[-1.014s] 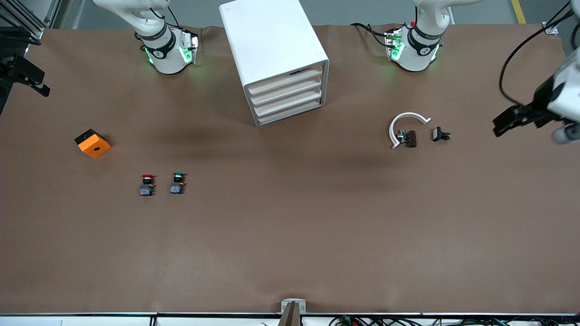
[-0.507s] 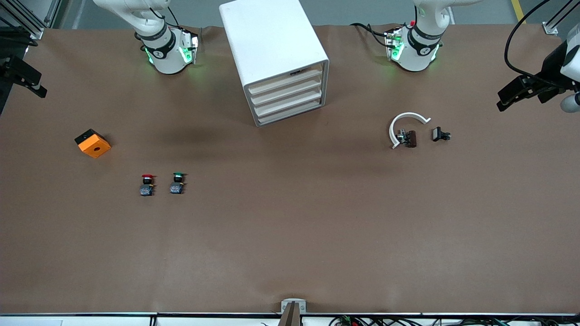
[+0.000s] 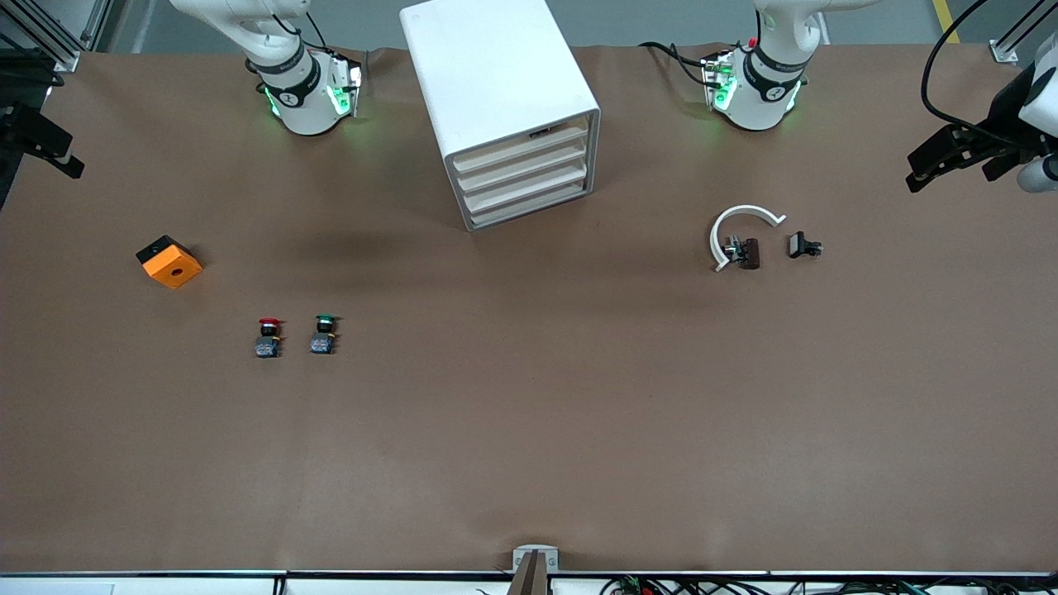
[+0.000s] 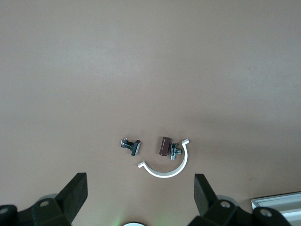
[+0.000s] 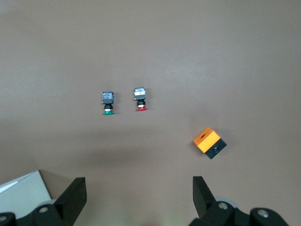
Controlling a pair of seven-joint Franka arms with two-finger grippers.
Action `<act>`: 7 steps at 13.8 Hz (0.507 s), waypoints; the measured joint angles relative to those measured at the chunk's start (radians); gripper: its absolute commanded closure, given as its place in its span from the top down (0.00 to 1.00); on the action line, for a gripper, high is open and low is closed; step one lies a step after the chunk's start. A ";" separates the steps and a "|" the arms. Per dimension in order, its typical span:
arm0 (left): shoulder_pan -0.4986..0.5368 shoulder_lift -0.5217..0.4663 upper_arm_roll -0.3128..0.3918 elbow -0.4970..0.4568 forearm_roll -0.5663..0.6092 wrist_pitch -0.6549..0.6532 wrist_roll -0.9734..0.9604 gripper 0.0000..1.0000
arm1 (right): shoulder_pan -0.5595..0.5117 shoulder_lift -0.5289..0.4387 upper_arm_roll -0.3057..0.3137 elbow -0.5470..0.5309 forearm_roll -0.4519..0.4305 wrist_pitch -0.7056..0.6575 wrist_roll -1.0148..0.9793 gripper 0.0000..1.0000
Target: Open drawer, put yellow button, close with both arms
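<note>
White cabinet (image 3: 504,107) is seen at the surface's (image 3: 529,430) edge where the robot bases stand, its top drawer (image 3: 522,147) closed. No yellow button is visible; red-capped button (image 3: 268,337) and green-capped button (image 3: 323,334) stand side by side. The left tool (image 3: 950,161) is held with fingers apart over the left arm's edge, the right tool (image 3: 45,149) likewise spread over the right arm's edge.

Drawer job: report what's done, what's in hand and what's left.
Done, apparently: all four drawers including the top drawer look shut, and no yellow button shows on the table. In hand: nothing; left gripper and right gripper hang open over the table's ends. Nothing visibly left.
</note>
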 measured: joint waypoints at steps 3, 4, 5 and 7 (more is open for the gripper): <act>-0.007 0.000 -0.006 -0.007 -0.004 -0.001 0.003 1.00 | 0.000 0.000 0.002 0.000 0.004 -0.004 0.015 1.00; -0.009 0.000 -0.010 -0.010 -0.004 -0.001 0.003 1.00 | 0.000 0.000 0.002 0.000 0.004 -0.005 0.009 1.00; -0.010 0.000 -0.012 -0.012 -0.004 -0.001 0.003 1.00 | 0.000 0.000 0.003 0.000 0.004 -0.005 -0.011 1.00; -0.011 0.000 -0.013 -0.013 -0.004 -0.001 0.003 1.00 | 0.000 0.000 0.002 0.000 0.004 -0.006 -0.045 1.00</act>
